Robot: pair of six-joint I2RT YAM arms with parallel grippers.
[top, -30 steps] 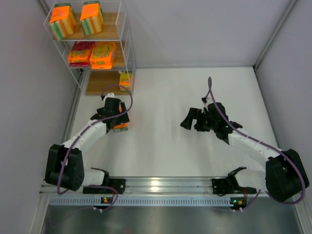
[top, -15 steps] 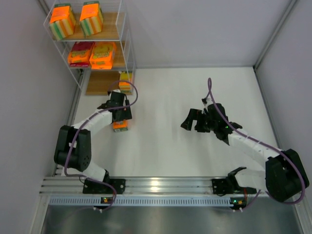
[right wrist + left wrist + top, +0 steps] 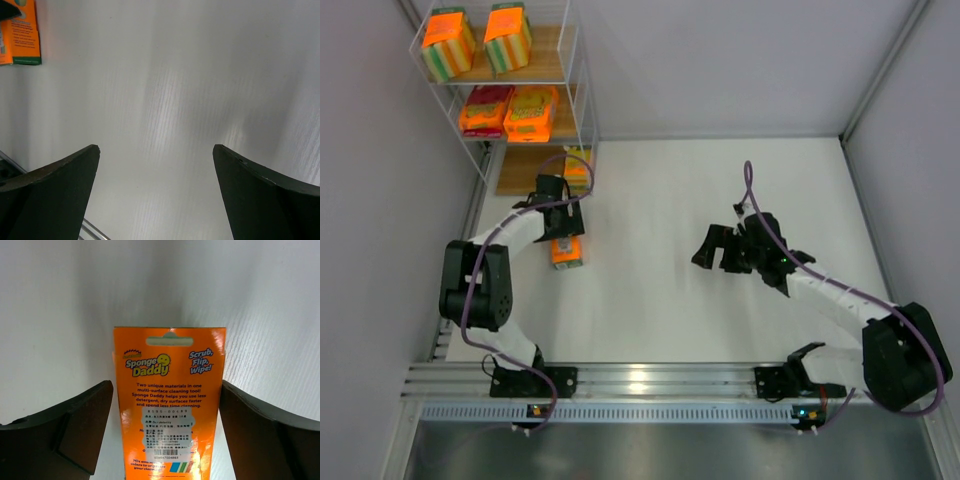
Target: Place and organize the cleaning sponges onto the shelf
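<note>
Left arm's folded in, left gripper (image 3: 165,386) spread astride the Sponge Daddy pack (image 3: 169,407), probably needs a pinch, then the shelf (image 3: 552,60); right gripper (image 3: 156,147) gapes idle.

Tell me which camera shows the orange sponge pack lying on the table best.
Left wrist: the Sponge Daddy pack fills the middle of the picture, and its print is readable. Top external shows it small, with no print legible. Right wrist catches only part of it at the top-left corner.

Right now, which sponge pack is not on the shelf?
The Sponge Daddy pack on the table, at the open left gripper; the others sit on the shelf.
</note>
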